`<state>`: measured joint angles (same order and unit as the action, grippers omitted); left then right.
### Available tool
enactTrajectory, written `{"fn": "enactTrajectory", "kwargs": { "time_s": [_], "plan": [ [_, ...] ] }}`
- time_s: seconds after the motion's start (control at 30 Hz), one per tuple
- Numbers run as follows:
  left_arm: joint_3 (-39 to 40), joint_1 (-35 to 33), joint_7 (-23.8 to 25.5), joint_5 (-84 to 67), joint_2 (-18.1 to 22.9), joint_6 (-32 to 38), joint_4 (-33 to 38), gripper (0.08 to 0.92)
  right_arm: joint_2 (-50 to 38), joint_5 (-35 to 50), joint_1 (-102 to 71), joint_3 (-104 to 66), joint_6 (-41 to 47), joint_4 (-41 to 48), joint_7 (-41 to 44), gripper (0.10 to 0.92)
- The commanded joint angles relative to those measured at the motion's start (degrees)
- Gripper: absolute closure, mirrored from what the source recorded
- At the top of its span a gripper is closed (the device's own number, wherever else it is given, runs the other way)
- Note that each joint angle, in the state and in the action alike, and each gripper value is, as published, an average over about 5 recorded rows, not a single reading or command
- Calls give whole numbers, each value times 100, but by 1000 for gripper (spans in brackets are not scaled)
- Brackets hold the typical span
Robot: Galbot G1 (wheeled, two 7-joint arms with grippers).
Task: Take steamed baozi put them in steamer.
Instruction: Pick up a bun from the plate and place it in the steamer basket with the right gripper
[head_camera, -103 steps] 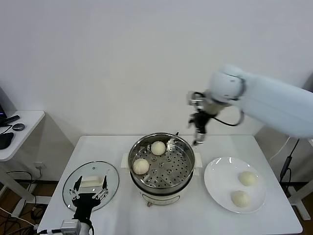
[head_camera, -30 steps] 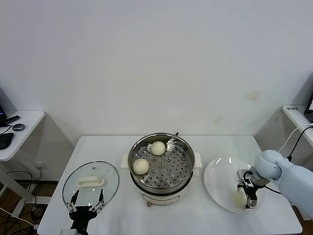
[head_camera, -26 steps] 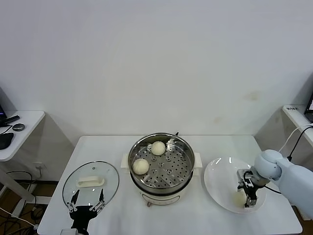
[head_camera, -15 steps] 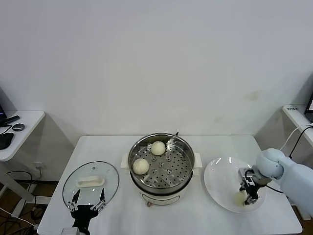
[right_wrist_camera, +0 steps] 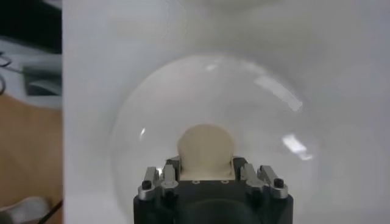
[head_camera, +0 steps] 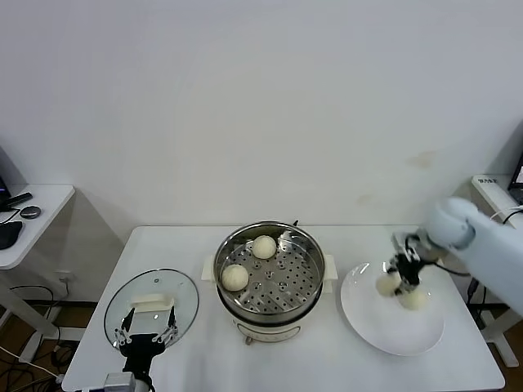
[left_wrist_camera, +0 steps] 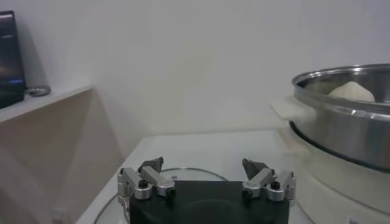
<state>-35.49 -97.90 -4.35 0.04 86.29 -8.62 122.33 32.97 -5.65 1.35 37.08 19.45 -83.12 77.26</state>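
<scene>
**Baozi transfer: items on the table**

- Right gripper: raised above the white plate, clamped on one baozi.
- Second plate baozi: lies on the plate's right part.
- Steamer: table centre, left of the plate; two baozi on its perforated tray, one far, one near-left.
- Left gripper: parked near-left over the glass lid, jaws spread.

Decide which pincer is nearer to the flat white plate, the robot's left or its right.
Right. The right pincer hangs just above the flat white plate, shut on a cream-white bun. The left pincer waits across the table, open, over the glass lid, beyond the steel steamer pot.
</scene>
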Motion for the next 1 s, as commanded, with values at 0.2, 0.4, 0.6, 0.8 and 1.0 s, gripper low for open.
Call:
{"fn": "enactTrajectory", "kwargs": {
  "time_s": [0.2, 0.4, 0.6, 0.8, 1.0],
  "plan": [
    [-126, 30, -11, -3, -13, 3, 150, 177, 1801, 2038, 3338, 1651, -1123, 510, 361, 515],
    [-101, 3, -14, 19, 53, 11, 188, 177, 2346, 2413, 3362, 2154, -3390, 625, 112, 512],
    [-106, -60, -34, 15, 117, 21, 309, 177, 2672, 1644, 3243, 2679, -5239, 162, -241, 510],
    [-41, -98, -60, 27, 169, 43, 360, 177, 2889, 394, 2969, 2996, -6203, 73, -312, 508],
    [-29, -109, -63, 18, 206, 49, 404, 177, 3063, -211, 2609, 3030, -6553, -117, -409, 508]
  ]
}}
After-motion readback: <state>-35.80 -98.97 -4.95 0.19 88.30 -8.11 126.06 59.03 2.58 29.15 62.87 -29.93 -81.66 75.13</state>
